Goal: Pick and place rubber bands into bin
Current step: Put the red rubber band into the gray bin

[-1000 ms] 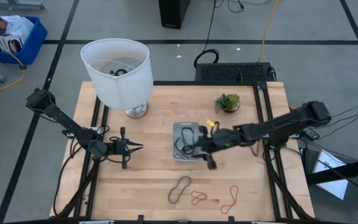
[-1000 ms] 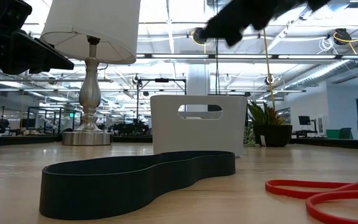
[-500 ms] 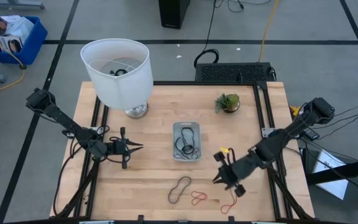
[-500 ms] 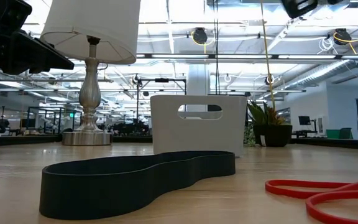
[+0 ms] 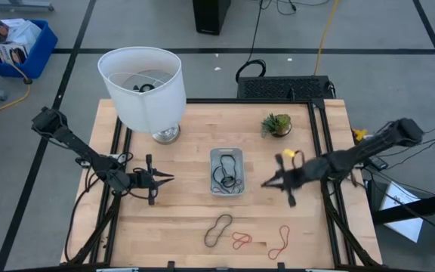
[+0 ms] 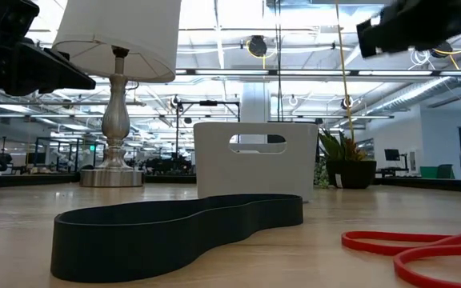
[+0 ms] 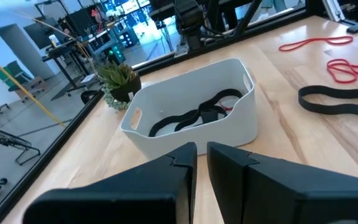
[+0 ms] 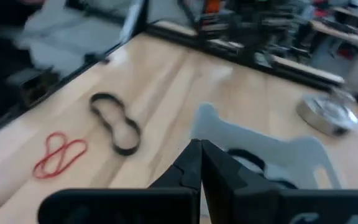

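**Hovering beside the tray with nothing in the fingers**

Hanging above the wooden table (image 5: pixel 180 211), the right gripper (image 5: pixel 269 182) is to the right of the small pale grey rectangular bin (image 5: pixel 226 154), clear of its rim, with open board between them. Its two dark fingers are pressed together and I see nothing between them. In the right wrist view the bin's wall (image 8: pixel 272 149) is just ahead of the fingertips.

The left gripper (image 5: pixel 166 179) waits over the left part of the table, well apart from the bin. Its fingers (image 7: pixel 179 171) stand nearly closed, with only a narrow gap, and they hold nothing.

Inside the bin lie some black rubber bands (image 5: pixel 227 171), curled together. Three more bands rest on the front part of the table, near its front edge: one black figure-eight loop (image 5: pixel 218 230), one red twisted loop (image 5: pixel 241 240) just beside it, and another red loop (image 5: pixel 279 242) a little farther to the right. Around these three the wood is free on all sides.

At the back left corner stands a lamp with a white shade and a silver metal base (image 5: pixel 143 85). A small green plant in a pot (image 5: pixel 277 125) sits at the back right. On the grey floor beyond the table, at the far left, is a blue crate (image 5: pixel 17 44).
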